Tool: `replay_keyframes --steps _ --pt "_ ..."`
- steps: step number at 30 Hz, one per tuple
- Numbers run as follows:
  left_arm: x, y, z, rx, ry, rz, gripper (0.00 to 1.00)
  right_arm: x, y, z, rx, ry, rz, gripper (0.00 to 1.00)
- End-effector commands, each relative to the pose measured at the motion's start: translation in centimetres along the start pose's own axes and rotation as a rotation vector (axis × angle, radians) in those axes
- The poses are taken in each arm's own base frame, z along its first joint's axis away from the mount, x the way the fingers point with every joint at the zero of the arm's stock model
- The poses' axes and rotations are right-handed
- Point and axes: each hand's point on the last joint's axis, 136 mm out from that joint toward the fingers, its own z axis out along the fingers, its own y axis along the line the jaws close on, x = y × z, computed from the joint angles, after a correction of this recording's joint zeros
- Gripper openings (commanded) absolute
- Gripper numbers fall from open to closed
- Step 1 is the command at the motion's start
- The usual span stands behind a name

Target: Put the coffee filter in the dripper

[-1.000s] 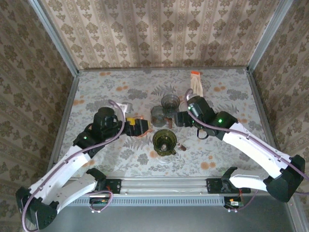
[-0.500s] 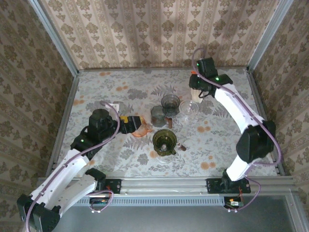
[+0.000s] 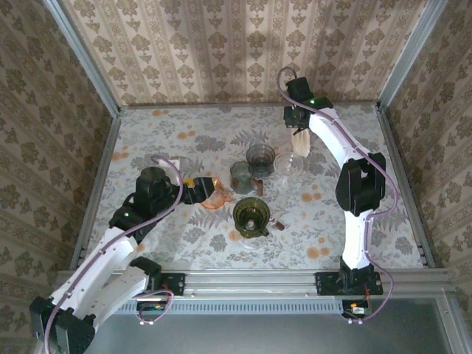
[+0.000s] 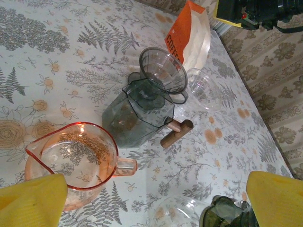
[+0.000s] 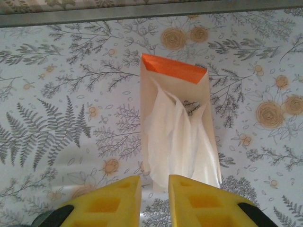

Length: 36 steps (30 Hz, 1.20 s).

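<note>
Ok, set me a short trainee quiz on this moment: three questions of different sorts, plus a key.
1. True or false: the left claw stands wide open beside the pink glass pitcher.
2. Which thing lies just ahead of the right claw? A) coffee filter packet; B) kettle; C) mug.
3. Short answer: does the smoky glass dripper hold a filter yet?
Key: 1 true; 2 A; 3 no.

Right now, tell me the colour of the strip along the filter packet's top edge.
Orange strip, on a cream filter packet; clearest in the right wrist view.
</note>
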Motion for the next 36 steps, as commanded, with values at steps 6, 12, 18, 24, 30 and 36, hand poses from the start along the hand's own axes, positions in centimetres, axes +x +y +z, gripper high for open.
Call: replay_keyframes --steps 6,12,18,24,30,36 --pt "0.0 0.5 0.7 0.016 0.005 -0.01 0.99 -0.3 -2.2 2.3 0.092 0.062 -0.054 0.24" --pt "0.1 0.5 1.0 0.025 0.014 -0.016 1.0 -0.4 -2.2 3.4 0.107 0.077 -0.085 0.24" --pt "0.3 0.5 1.1 0.028 0.016 -0.024 1.0 -0.7 -2.1 4.0 0.118 0.077 -0.102 0.24" --pt "-0.1 1.3 1.1 0.011 0.004 -0.04 1.0 -0.9 -2.0 4.6 0.124 0.081 -0.111 0.24" --pt "-0.1 1.4 1.1 0.009 0.005 -0.042 1.0 -1.0 -1.9 5.0 0.124 0.09 -0.118 0.24" --pt "-0.1 1.5 1.1 0.008 0.005 -0.043 1.0 -0.7 -2.0 5.6 0.139 0.104 -0.13 0.24"
